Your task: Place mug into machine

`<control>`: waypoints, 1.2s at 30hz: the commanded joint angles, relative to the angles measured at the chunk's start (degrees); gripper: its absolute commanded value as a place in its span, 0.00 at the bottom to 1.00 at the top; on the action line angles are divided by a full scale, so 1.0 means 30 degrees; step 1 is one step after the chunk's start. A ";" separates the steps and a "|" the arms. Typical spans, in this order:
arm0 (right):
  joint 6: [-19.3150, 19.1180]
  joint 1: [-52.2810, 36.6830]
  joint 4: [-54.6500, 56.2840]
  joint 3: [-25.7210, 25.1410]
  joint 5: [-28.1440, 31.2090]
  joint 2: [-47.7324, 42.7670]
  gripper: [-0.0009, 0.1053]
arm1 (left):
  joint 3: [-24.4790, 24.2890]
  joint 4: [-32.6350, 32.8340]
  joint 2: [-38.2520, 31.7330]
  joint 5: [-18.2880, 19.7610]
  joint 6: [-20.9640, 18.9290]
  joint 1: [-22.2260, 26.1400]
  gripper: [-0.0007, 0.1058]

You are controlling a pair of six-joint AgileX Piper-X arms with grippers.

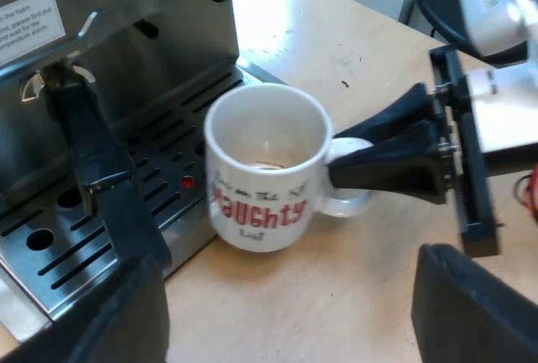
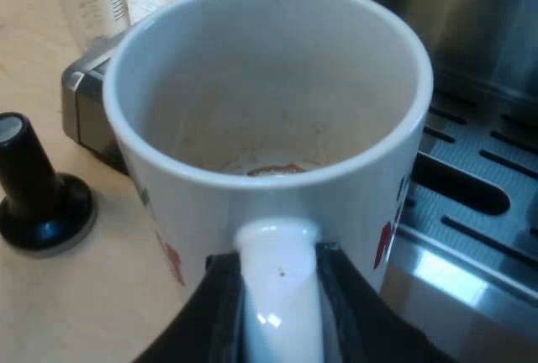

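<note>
White with red lettering, the mug point(image 1: 265, 170) stands upright at the edge of the drip tray point(image 1: 50, 270) of the espresso machine point(image 1: 168, 44). It is over the wooden bench point(image 1: 336, 296) rather than on the slotted grate, and whether its base rests on the bench cannot be told. It holds no liquid, only a brownish ring at its bottom. The right hand point(image 2: 277, 317) is closed on the mug's handle point(image 2: 277, 279), with one black finger pressed against each side of the loop. The left hand point(image 1: 286, 270) hangs over the bench near the mug, its fingers point(image 1: 471, 313) spread wide with nothing between them. A tamper point(image 2: 38, 191) with a black knob stands upright on the bench, near the mug but apart from it. A measuring glass point(image 2: 92, 2) with printed graduations stands by the corner of the machine's base.
</note>
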 commanded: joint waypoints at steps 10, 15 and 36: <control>0.0044 0.0040 -0.2507 -0.2494 0.0852 0.3141 0.01 | -0.0063 -0.0103 -0.0056 -0.0067 -0.0174 -0.0096 0.60; 0.0470 0.0040 -0.3646 -0.2749 0.1606 0.4140 0.01 | -0.0063 -0.0103 -0.0056 -0.0067 -0.0174 -0.0096 0.60; 0.0469 0.0040 -0.4394 -0.5502 0.2576 0.7636 0.01 | -0.0063 -0.0103 -0.0056 -0.0033 -0.0174 -0.0096 0.60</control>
